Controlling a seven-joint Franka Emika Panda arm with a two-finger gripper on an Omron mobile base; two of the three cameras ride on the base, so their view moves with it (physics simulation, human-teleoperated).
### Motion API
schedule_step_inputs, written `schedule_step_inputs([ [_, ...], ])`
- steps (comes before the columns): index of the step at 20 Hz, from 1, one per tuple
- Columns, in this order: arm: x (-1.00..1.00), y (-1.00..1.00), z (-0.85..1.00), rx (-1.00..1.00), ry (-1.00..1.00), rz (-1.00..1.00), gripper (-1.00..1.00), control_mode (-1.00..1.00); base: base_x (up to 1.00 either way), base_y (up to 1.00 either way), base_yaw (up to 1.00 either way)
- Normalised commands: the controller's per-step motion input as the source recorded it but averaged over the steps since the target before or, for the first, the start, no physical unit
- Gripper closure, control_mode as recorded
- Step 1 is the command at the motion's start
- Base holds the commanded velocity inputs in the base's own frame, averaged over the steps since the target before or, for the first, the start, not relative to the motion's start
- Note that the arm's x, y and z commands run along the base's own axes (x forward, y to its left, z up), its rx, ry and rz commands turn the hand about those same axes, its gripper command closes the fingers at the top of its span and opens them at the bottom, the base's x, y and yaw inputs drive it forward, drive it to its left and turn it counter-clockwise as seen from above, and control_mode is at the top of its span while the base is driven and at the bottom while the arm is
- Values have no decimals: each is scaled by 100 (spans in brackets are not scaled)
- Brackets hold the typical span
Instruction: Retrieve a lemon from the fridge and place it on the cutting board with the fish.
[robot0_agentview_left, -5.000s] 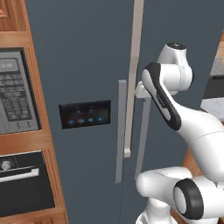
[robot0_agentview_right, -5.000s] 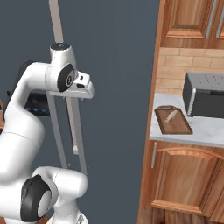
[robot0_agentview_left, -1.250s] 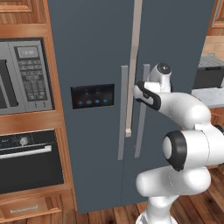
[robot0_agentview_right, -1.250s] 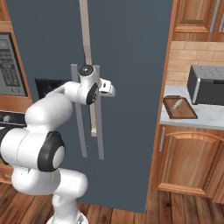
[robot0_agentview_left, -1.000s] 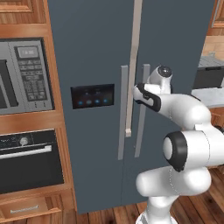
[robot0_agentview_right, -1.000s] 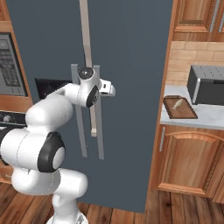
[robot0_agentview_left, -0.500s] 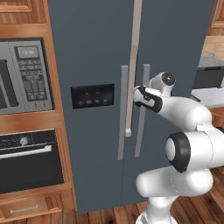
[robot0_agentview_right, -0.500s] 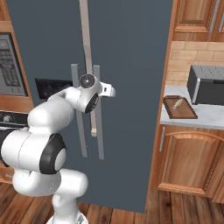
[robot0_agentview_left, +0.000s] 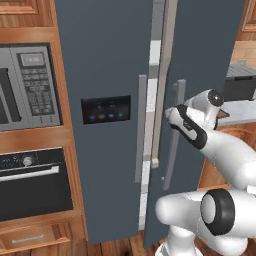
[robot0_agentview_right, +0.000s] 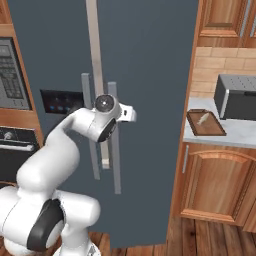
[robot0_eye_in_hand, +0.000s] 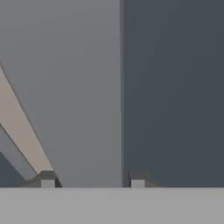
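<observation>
With the fridge's right door (robot0_agentview_left: 205, 75) cracked ajar, we have our gripper (robot0_eye_in_hand: 89, 180) pinching its upright handle (robot0_agentview_left: 175, 135), long axis vertical; the lemon sits unseen inside, the cutting board (robot0_agentview_right: 205, 124) far right.

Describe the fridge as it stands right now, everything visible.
The fridge is tall, dark blue-grey, two-door, set between wooden cabinets. Its left door carries a black panel with blue lights. Grey vertical handles run beside the centre seam. The right door is swung slightly ajar, showing a white strip of interior in the gap. The gripper is shut on the right door's handle.
</observation>
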Motion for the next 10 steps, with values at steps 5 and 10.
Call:
schedule_step_inputs([
  [5,-100,-99,40,16,15,3,100,-100,0,0,0],
  [10,-100,-100,20,22,18,1,100,-100,0,0,0],
])
